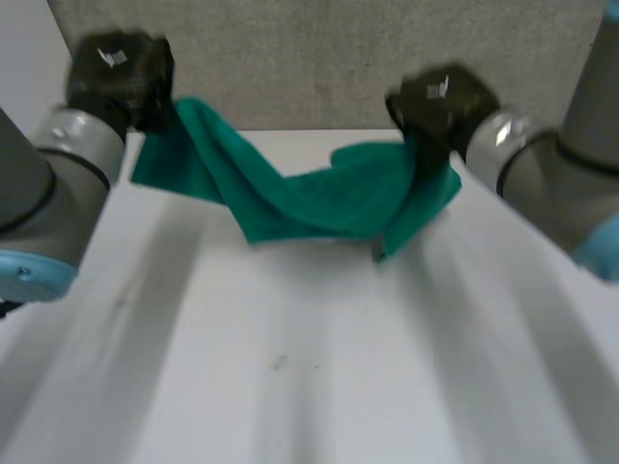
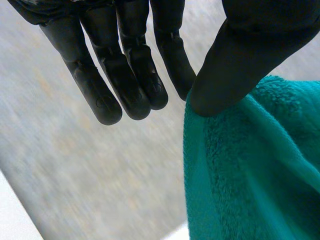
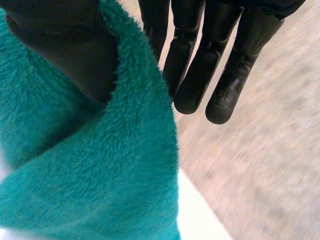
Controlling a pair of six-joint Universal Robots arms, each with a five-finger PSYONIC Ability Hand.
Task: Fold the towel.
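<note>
A teal towel (image 1: 319, 198) hangs between my two hands above the far side of the white table (image 1: 290, 367), and its sagging middle hangs clear of the tabletop. My left hand (image 1: 121, 77) holds one upper corner. In the left wrist view its thumb (image 2: 240, 65) pinches the towel (image 2: 250, 165) against the side of the straight fingers (image 2: 130, 75). My right hand (image 1: 440, 101) holds the other upper end. In the right wrist view the towel (image 3: 100, 165) wraps over its thumb (image 3: 65, 50), pressed against the straight fingers (image 3: 220, 75).
A grey speckled wall (image 1: 319, 48) stands right behind the table's far edge, close to both hands. Both grey arms reach in from the sides. The white tabletop stretches from the towel toward me.
</note>
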